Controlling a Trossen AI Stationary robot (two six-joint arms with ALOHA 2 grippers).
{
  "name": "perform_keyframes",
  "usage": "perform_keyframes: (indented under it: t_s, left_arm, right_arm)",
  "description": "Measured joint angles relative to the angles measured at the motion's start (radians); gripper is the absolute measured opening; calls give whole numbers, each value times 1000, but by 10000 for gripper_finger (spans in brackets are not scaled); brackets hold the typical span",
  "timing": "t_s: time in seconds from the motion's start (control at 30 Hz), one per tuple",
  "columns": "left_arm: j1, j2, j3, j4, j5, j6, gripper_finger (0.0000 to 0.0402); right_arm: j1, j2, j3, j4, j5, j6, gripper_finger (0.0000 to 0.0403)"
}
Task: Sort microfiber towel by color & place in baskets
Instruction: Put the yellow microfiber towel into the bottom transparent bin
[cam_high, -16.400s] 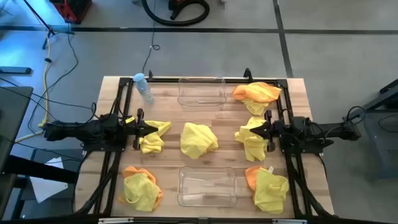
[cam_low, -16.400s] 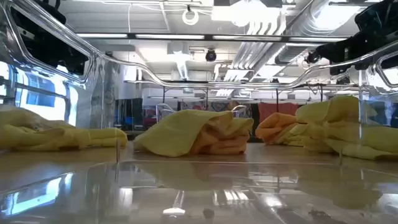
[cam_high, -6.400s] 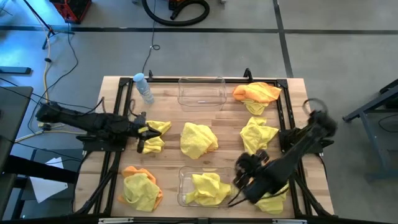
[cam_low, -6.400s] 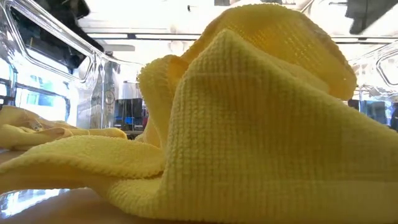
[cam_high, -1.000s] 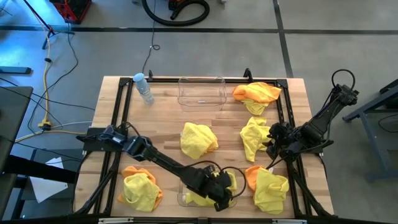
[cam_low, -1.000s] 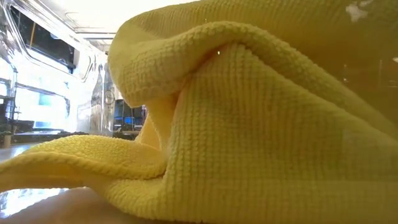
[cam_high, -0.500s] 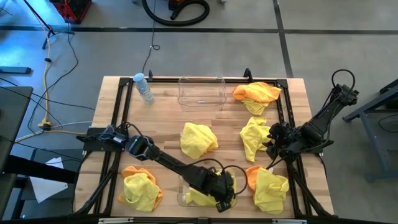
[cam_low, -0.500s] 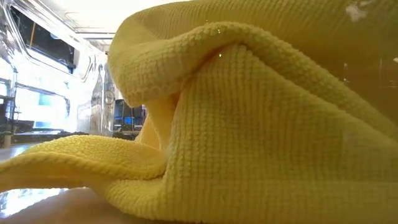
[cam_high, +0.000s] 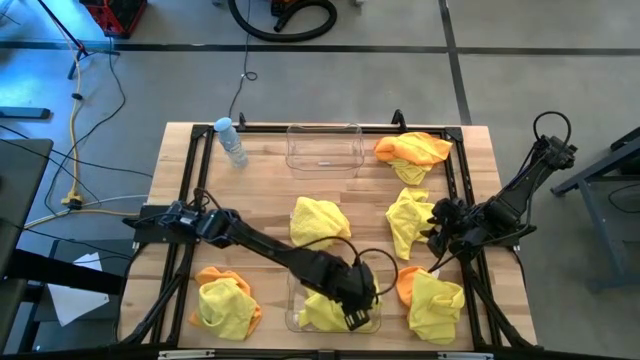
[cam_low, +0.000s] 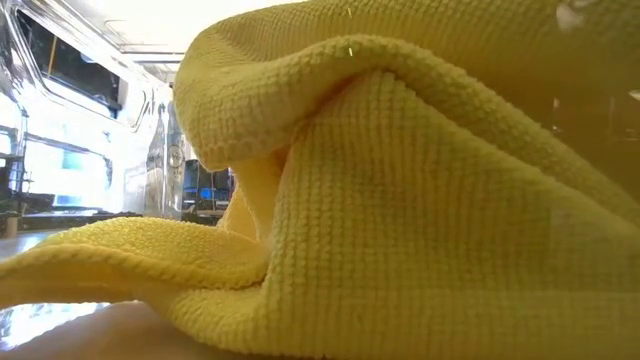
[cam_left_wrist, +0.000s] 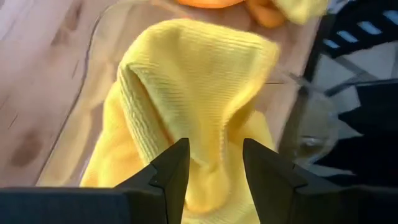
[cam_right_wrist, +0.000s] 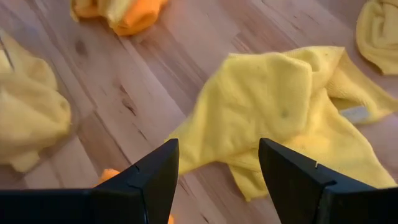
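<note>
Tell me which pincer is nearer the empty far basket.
Right, though not by much. The right pincer hovers over a yellow towel, off to one side of the far basket. The left pincer is over the near basket, across the table.

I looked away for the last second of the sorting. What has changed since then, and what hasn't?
The left pincer has opened over the near basket, letting go of the yellow towel, which now lies in that basket. The left arm is still stretched out over the basket. The right pincer stays open above another yellow towel on the table; the far basket, the water bottle and the other towels are unmoved.
</note>
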Motion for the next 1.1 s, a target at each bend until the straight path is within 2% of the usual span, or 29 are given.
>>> perform_keyframes:
  t_s: [0.1, 0.3, 0.47, 0.57, 0.67, 0.77, 0.83, 0.93, 1.1]
  left_arm:
    - [0, -35, 0, -56, -15, 41, 136]
    - [-36, -94, 0, -192, -236, 149, 135]
    - [-59, -125, -1, -425, -406, 169, 135]
    - [-57, -145, -19, -513, -452, 198, 135]
    - [-55, -201, -86, -518, -461, 269, 135]
    - [-51, -307, -231, -483, -463, 316, 135]
    - [-48, -415, -380, -418, -476, 326, 135]
    - [-43, -619, -654, -246, -479, 333, 135]
    - [-23, -959, -1074, 62, -406, 317, 135]
  right_arm:
    - [0, 7, 0, 44, 74, 27, 216]
    - [-8, 67, 0, 127, 181, 32, 216]
    - [-81, 165, 0, 198, 125, -17, 216]
    - [-154, 227, 7, 203, 91, -21, 216]
    - [-242, 275, 20, 197, 63, 26, 216]
    - [-341, 305, 29, 189, -15, 70, 216]
    - [-404, 320, 29, 184, -77, 87, 216]
    - [-486, 353, 27, 185, -154, 106, 216]
    - [-586, 429, 27, 233, -262, 114, 216]
